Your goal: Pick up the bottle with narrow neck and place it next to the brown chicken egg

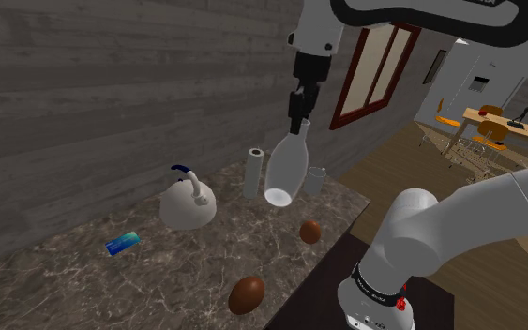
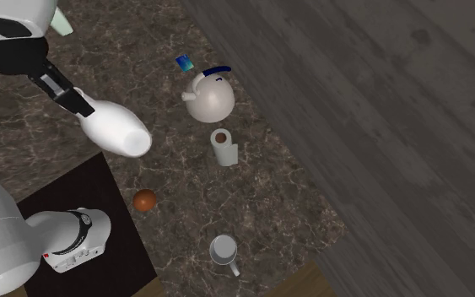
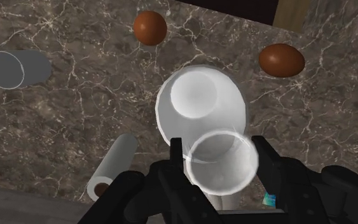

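The hand (image 3: 219, 151) is closed on the neck of the white bottle (image 1: 284, 169), clasping it from both sides just under the mouth. The bottle is gripped and hangs in the air above the marble counter (image 1: 74, 281), not resting on it. Its long axis runs nearly along the hand's own line — neck up, wide base down — with the base tipped a little off plumb in the shoulder view. Past the base, on the side away from the roll (image 3: 110, 168), two brown eggs lie on the counter near its edge: a rounder egg (image 3: 150, 27) and a longer egg (image 3: 282, 60), somewhat darker. They are well apart from each other. I cannot tell which one the task means, since both are brown. Either way, the coming move as I judge it is a short carry over toward the eggs. Then comes a descent, base first, onto bare counter just beside the chosen one — near enough to count, but not so near that the base nudges it, since an egg would likely roll. Farther off, toward the plank wall, stand a cup (image 3: 12, 69), a white kettle (image 1: 188, 204) with a blue handle and a small blue card (image 1: 122, 244), all apart from the eggs.
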`<action>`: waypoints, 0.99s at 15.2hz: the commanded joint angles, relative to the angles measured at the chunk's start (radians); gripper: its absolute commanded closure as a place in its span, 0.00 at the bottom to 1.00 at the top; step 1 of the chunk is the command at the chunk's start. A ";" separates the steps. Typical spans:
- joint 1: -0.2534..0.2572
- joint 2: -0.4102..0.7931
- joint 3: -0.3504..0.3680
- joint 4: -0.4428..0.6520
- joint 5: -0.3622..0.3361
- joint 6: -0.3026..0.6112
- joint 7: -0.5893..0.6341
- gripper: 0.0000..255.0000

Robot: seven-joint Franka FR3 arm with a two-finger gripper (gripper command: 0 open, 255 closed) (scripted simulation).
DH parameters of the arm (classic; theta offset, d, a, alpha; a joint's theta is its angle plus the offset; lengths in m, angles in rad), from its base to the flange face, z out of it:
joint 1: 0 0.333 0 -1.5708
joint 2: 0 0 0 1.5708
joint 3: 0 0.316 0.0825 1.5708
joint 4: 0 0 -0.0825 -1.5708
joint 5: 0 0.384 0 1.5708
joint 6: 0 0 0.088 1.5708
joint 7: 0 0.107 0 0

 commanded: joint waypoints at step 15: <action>0.004 -0.053 0.005 -0.254 0.006 0.202 -0.002 1.00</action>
